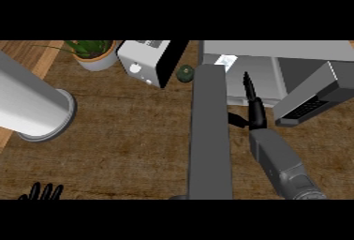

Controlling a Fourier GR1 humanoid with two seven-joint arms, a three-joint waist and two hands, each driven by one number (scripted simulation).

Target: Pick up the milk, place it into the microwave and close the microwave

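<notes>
My right hand (254, 105) extends straight-fingered into the open microwave (276, 51), beside its door (210, 131); my left hand (41, 192) rests lower left.

No readable text, no labels, brands, numbers or signs legible on any surface in view

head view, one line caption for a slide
Right hand reaches with straight fingers into the open microwave; left hand rests at lower left.
</notes>
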